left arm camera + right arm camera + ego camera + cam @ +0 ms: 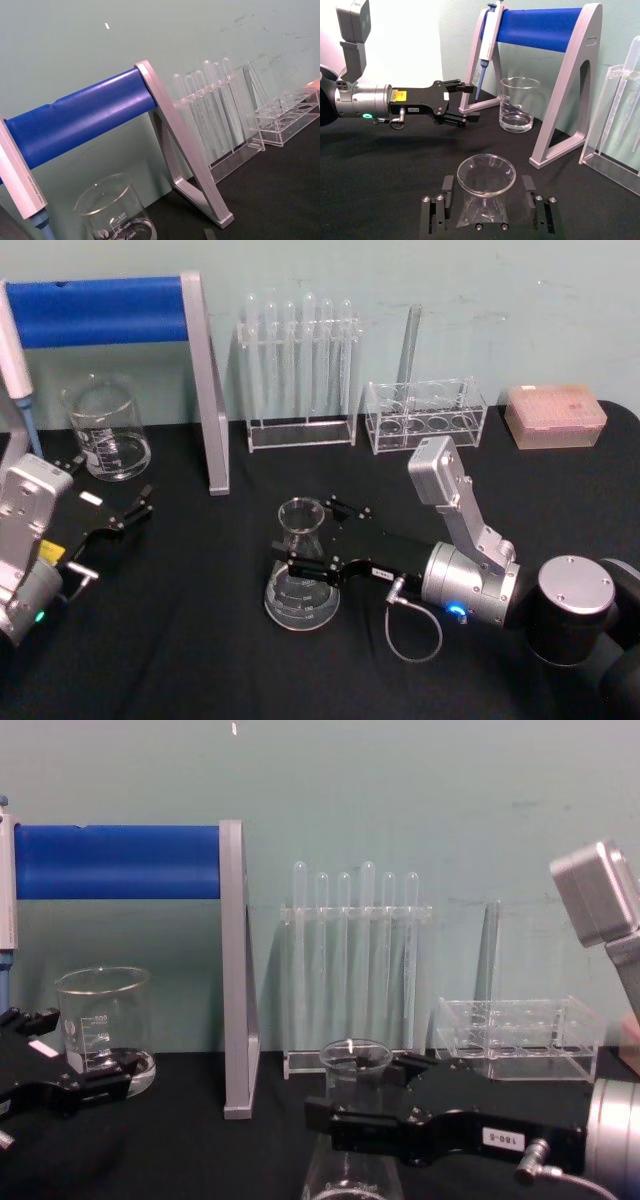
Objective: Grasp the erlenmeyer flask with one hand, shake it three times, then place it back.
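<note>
Low at centre, the right pincer (357, 1092) brackets the erlenmeyer flask (345, 1180) at its neck, fingers spread either side. At the left edge, the left pincer (90, 1045) gapes before a beaker (100, 1005) on the black counter (200, 1160).

A pale green wall (480, 300) spans the top of the head view, evenly lit; faint dark scuffs (240, 20) mark it at the upper right of the left wrist view; a small white fleck (234, 728) sits at the chest view's top edge; below, a black table (200, 660) reaches the bottom edge.
</note>
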